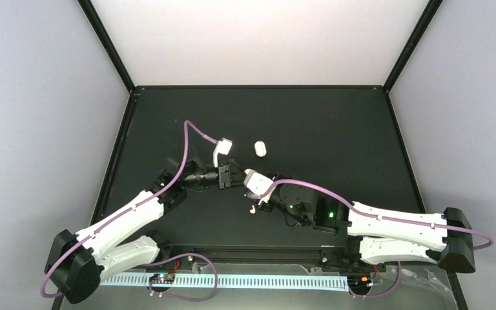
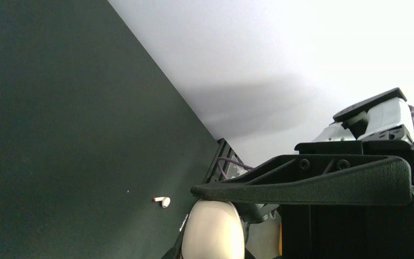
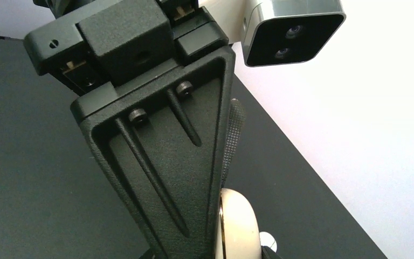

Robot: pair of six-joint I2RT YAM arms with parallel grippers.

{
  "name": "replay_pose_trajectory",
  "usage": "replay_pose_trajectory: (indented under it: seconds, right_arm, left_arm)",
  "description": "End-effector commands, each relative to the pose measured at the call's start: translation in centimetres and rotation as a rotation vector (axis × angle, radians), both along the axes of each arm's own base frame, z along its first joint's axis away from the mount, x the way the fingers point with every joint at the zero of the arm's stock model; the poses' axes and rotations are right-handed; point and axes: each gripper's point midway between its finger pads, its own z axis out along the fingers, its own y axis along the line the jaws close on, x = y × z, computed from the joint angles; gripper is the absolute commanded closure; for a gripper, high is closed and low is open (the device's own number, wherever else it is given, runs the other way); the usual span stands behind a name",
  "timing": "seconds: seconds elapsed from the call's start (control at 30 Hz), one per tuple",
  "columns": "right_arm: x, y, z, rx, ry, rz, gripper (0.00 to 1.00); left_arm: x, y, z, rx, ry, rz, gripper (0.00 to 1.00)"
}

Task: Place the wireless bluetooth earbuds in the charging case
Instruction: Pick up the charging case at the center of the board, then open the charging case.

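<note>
The charging case, glossy white and rounded, hangs above the table between both grippers. My left gripper is shut on it; one of its black fingers lies flat against the side of the case. My right gripper is shut on it from the other side, one finger resting on its top. In the top view the case is hidden between the two. One earbud lies on the table on the near side. A white oval piece, much larger than the earbud, lies farther back.
The black table has raised black edges and pale walls on three sides. Purple cables loop over both arms. A black rail runs along the near edge by the arm bases.
</note>
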Motion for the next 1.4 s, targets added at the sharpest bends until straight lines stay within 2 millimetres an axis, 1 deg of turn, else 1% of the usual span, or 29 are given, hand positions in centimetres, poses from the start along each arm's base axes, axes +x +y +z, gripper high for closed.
replay_pose_trajectory:
  seconds: [0.0, 0.07, 0.17, 0.23, 0.33, 0.47, 0.53, 0.6, 0.77, 0.83, 0.9, 1.07, 1.2, 1.37]
  right_arm:
    - [-0.1, 0.4, 2.4, 0.058, -0.021, 0.002, 0.67]
    - [-0.3, 0.4, 2.4, 0.055, -0.011, 0.010, 0.63]
    - [-0.5, 0.4, 2.7, 0.051, 0.011, 0.016, 0.47]
    - [-0.7, 0.2, 3.1, 0.065, 0.026, 0.018, 0.36]
    - [-1.0, -0.3, 4.2, 0.104, 0.059, 0.022, 0.26]
    - [-2.2, -1.2, 6.0, 0.150, 0.129, 0.060, 0.19]
    - [-3.0, -1.8, 7.2, 0.183, 0.161, 0.094, 0.18]
    - [-4.0, -2.5, 8.6, 0.228, 0.196, 0.135, 0.18]
    - [-5.9, -3.7, 11.9, 0.314, 0.246, 0.226, 0.18]
    - [-6.2, -3.9, 12.8, 0.340, 0.254, 0.250, 0.18]
    - [-6.4, -3.9, 13.4, 0.359, 0.262, 0.268, 0.19]
    - [-7.1, -2.8, 13.6, 0.384, 0.334, 0.337, 0.22]
    - [-7.7, -2.2, 13.9, 0.419, 0.380, 0.381, 0.25]
    - [-7.1, -1.5, 13.2, 0.400, 0.399, 0.356, 0.25]
  left_arm:
    - [-0.1, -0.3, 1.6, -0.038, -0.048, -0.010, 0.82]
    - [-0.1, -0.1, 1.8, -0.044, -0.060, 0.002, 0.90]
    - [0.2, 0.2, 2.3, -0.055, -0.086, 0.032, 0.98]
    - [0.5, 0.4, 2.8, -0.061, -0.107, 0.057, 0.99]
    - [0.8, 0.9, 3.7, -0.070, -0.154, 0.097, 0.99]
    - [0.8, 1.9, 4.9, -0.066, -0.264, 0.139, 0.99]
    - [0.4, 2.3, 5.5, -0.056, -0.348, 0.144, 0.98]
    - [-0.4, 2.7, 6.2, -0.052, -0.441, 0.128, 0.98]
    - [-4.0, 3.0, 7.6, -0.077, -0.639, -0.014, 0.99]
    - [-5.5, 3.1, 8.0, -0.099, -0.689, -0.077, 0.98]
    - [-6.3, 3.1, 8.3, -0.114, -0.715, -0.112, 0.98]
    - [-8.0, 3.4, 9.1, -0.176, -0.777, -0.166, 0.98]
    - [-9.1, 3.8, 9.8, -0.221, -0.866, -0.176, 0.98]
    - [-9.9, 4.0, 10.4, -0.237, -0.916, -0.185, 0.98]
